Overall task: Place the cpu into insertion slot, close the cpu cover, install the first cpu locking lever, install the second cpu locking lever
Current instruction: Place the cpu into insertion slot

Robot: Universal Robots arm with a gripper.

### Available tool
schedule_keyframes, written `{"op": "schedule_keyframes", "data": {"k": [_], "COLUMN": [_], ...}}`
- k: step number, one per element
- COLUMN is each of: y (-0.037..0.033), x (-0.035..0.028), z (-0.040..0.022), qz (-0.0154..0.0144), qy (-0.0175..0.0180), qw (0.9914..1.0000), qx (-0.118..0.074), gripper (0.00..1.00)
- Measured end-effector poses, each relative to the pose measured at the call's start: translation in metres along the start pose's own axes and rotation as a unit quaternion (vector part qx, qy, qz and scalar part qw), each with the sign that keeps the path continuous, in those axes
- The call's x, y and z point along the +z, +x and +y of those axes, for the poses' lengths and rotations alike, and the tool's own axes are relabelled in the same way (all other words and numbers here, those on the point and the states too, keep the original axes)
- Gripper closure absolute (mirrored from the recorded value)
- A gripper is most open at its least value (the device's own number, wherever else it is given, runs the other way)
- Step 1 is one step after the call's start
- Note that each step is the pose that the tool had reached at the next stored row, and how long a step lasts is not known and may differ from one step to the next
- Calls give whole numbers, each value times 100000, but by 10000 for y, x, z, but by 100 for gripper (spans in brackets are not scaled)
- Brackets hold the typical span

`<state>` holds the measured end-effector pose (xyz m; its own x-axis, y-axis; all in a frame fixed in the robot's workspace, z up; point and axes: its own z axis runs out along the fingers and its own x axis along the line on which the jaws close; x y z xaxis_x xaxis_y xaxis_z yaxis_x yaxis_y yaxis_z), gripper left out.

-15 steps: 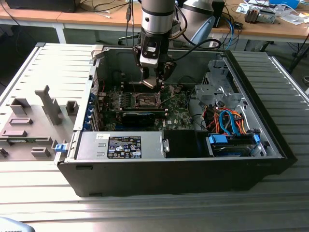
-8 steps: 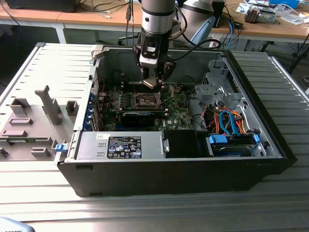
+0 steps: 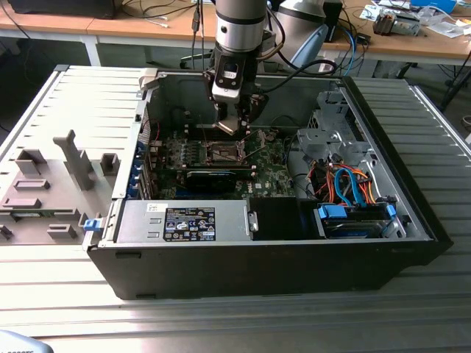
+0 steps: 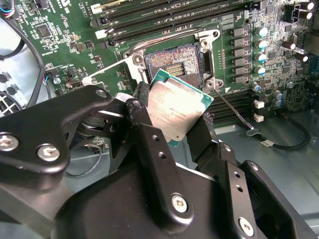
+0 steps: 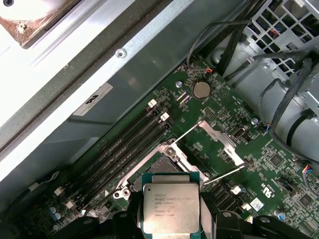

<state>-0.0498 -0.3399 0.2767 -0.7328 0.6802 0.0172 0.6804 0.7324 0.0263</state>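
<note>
The fingers (image 4: 149, 144) are closed on two opposite edges of the cpu (image 4: 179, 102) and hold it in the air, near the insertion slot (image 4: 174, 62) but not yet in it. In the exterior view the gripper (image 3: 234, 123) hangs over the far part of the motherboard (image 3: 272, 176), inside the open computer case (image 3: 294, 272) that stands on the counter (image 3: 412, 309). The cpu cover (image 5: 212, 130) is lifted open beside the slot and the two locking levers (image 4: 234, 112) look released, so the slot is free.

In my judgement the main danger is alignment. I cannot tell if the chip is level with the slot. If one corner comes down first, it can press on the fine contacts and bend them. If the chip is shifted or turned against the slot, it will rest on the metal rim and not drop in. The grip is only on thin edges, so the chip may slip. The fingers may also hit the open cover or a lever
</note>
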Motion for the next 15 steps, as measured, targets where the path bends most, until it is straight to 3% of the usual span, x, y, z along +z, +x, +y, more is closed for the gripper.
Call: {"op": "schedule_keyframes", "data": {"k": [15], "y": [0], "x": [0], "z": [0], "qz": [-19], "qy": [-14], "qw": [99997], "qx": [787], "gripper": [45]}}
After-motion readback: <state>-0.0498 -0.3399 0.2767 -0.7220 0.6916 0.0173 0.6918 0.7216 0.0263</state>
